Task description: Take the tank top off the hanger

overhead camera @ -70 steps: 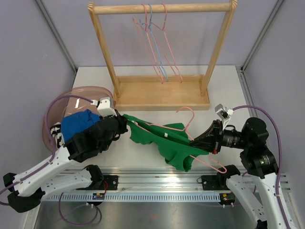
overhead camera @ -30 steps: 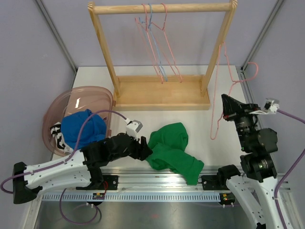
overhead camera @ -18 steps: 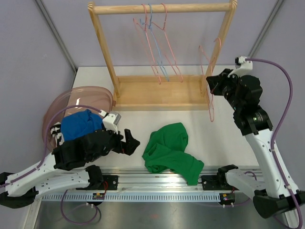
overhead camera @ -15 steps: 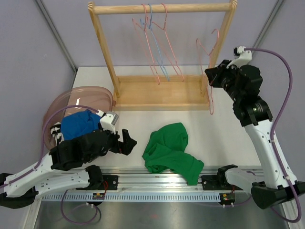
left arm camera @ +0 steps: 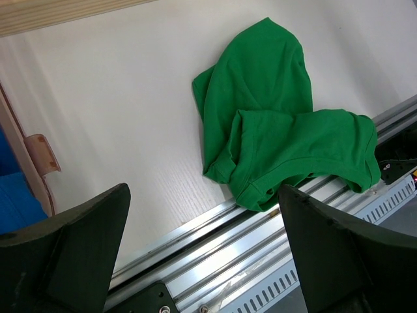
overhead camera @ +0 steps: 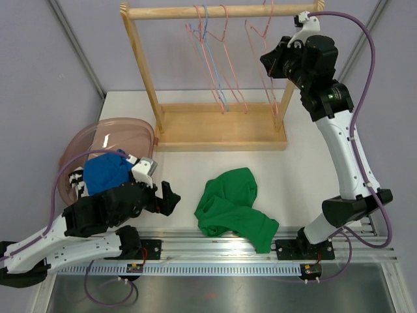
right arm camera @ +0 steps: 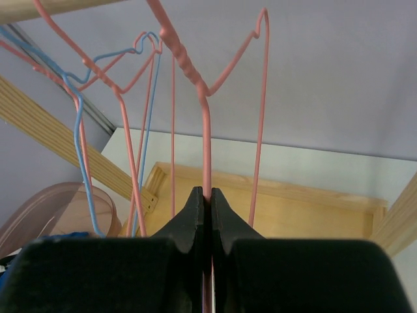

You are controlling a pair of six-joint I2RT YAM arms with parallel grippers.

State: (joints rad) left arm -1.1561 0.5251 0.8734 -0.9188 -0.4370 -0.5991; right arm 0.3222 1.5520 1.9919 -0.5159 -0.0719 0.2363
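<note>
The green tank top (overhead camera: 231,208) lies crumpled on the table near the front rail, free of any hanger; the left wrist view shows it too (left arm camera: 280,137). To its left, my left gripper (overhead camera: 168,199) is open and holds nothing (left arm camera: 203,195). My right gripper (overhead camera: 268,60) is raised to the top of the wooden rack and shut on the stem of a bare pink wire hanger (overhead camera: 259,31). In the right wrist view the gripper (right arm camera: 208,193) pinches the hanger (right arm camera: 206,124), whose hook reaches up to the rail.
The wooden rack (overhead camera: 221,127) stands at the back with other pink and blue hangers (overhead camera: 212,59) on its rail. A pink basin (overhead camera: 104,138) with a blue cloth (overhead camera: 107,173) sits at the left. A metal rail (overhead camera: 215,251) runs along the front edge.
The right arm has carried the bare pink hanger from right of the rack up to the top rail. The left gripper has opened wide and drawn back left, away from the tank top.
</note>
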